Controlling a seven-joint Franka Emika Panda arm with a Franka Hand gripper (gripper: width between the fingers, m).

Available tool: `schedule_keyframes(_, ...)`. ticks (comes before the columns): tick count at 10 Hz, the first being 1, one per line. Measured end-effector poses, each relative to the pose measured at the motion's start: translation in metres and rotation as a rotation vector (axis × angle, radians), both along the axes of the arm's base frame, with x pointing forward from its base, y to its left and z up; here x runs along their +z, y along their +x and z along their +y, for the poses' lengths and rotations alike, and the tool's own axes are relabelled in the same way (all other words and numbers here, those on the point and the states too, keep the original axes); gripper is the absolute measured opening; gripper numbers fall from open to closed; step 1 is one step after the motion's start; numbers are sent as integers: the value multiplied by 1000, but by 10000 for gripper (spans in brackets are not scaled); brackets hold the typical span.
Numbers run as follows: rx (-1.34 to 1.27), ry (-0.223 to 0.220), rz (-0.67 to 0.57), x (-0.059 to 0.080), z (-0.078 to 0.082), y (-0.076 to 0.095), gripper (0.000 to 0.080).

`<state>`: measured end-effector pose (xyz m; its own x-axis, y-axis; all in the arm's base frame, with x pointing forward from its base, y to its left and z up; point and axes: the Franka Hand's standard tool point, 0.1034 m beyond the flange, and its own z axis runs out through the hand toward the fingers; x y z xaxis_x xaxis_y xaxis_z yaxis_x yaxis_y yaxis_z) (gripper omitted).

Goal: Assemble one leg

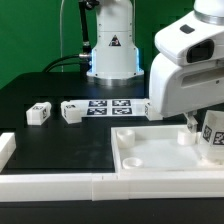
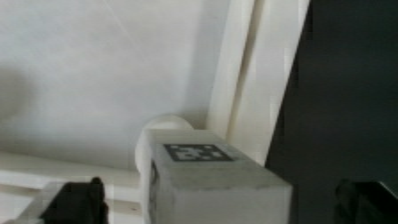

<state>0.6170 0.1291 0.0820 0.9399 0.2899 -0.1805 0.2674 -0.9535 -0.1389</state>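
My gripper hangs over the right end of the large white panel in the exterior view. A leg, a stubby white block with a black-and-white marker, stands there at the panel's front right corner. In the wrist view the leg sits between my dark fingertips, with a gap on each side, over a round recess of the panel. The gripper is open around it. Two more legs lie on the black table at the exterior view's left.
The marker board lies flat behind the panel, beside the two loose legs. A white raised rim runs along the front edge and up the left side. The arm's base stands at the back.
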Motion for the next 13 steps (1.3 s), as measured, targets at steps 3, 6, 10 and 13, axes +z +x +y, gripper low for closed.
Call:
schedule_keyframes(3, 0, 0, 1, 0, 0, 0, 450)
schedule_keyframes(6, -1, 0, 1, 0, 0, 0, 318)
schedule_keyframes(10, -170, -32, 18, -1, 1, -1, 318)
schedule_keyframes(13, -574, -120, 52, 1, 0, 1, 320)
